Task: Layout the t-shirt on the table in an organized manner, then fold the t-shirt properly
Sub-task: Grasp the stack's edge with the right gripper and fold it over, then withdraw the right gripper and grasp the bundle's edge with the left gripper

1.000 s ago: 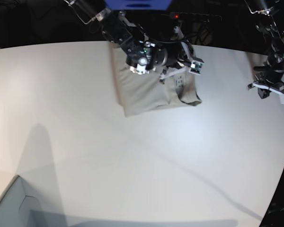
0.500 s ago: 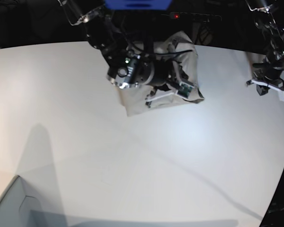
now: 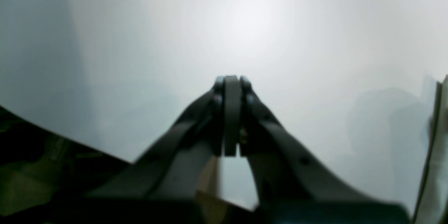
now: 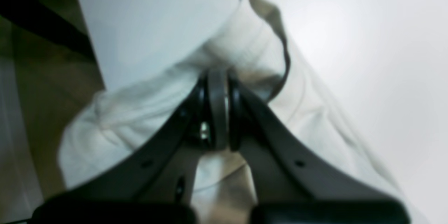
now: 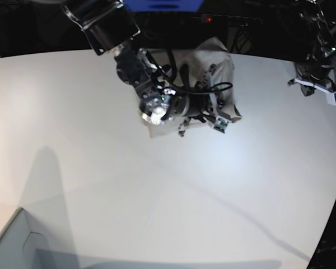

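Observation:
The grey-beige t-shirt (image 5: pixel 218 67) lies bunched at the far middle of the white table (image 5: pixel 157 185). My right gripper (image 5: pixel 204 119) is over the shirt's near edge. In the right wrist view this gripper (image 4: pixel 217 77) is shut and empty above the t-shirt (image 4: pixel 252 45), with cloth lying under the fingers. My left gripper (image 5: pixel 316 85) hovers at the far right, away from the shirt. In the left wrist view it (image 3: pixel 231 82) is shut and empty above the bare table (image 3: pixel 245 24).
A pale box corner (image 5: pixel 14 246) sits at the near left. The table's curved far edge borders a dark background (image 5: pixel 45 28). Black cables loop over the shirt by the right arm (image 5: pixel 213 88).
My right gripper has swung from the shirt's far right part toward its near edge. The left gripper has moved slightly toward the back.

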Tool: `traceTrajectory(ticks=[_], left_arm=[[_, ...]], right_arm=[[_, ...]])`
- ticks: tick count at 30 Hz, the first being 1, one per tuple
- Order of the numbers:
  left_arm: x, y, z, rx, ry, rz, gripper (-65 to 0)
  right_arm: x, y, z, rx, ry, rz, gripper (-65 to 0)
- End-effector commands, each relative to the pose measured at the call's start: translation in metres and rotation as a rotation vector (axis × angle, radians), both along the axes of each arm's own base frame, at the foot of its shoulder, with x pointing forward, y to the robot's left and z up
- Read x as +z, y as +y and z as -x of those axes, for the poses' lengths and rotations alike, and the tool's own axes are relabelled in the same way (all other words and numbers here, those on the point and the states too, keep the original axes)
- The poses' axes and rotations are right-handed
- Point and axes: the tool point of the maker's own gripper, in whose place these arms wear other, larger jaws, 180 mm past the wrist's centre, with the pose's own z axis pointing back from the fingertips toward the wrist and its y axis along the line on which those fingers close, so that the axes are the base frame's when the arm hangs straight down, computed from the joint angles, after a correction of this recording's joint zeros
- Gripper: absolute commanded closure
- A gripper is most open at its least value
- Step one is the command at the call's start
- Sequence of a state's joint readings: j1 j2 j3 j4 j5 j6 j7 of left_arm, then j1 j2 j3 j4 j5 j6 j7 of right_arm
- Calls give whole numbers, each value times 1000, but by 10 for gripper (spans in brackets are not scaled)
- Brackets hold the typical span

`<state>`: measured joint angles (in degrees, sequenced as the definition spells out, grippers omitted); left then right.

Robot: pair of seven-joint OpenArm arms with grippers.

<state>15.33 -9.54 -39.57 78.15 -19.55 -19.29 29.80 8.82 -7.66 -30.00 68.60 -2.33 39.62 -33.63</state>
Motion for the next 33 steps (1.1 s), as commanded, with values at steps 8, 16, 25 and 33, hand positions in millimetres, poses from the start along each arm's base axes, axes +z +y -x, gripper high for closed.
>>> traceTrajectory(ticks=[8, 16, 25, 33], left_arm=[[15, 5, -13, -7, -54, -25, 0], [15, 4, -13, -8, -54, -23, 0], [13, -5, -15, 1, -66, 23, -3], [36, -54, -25, -59, -68, 233, -262]], right_arm=[[17, 20, -28, -6, -36, -116, 0], [-19, 15, -34, -47, 58, -160, 0], [77, 14, -68, -123, -182, -319, 0], [117, -71, -101, -315, -331, -246, 0]])
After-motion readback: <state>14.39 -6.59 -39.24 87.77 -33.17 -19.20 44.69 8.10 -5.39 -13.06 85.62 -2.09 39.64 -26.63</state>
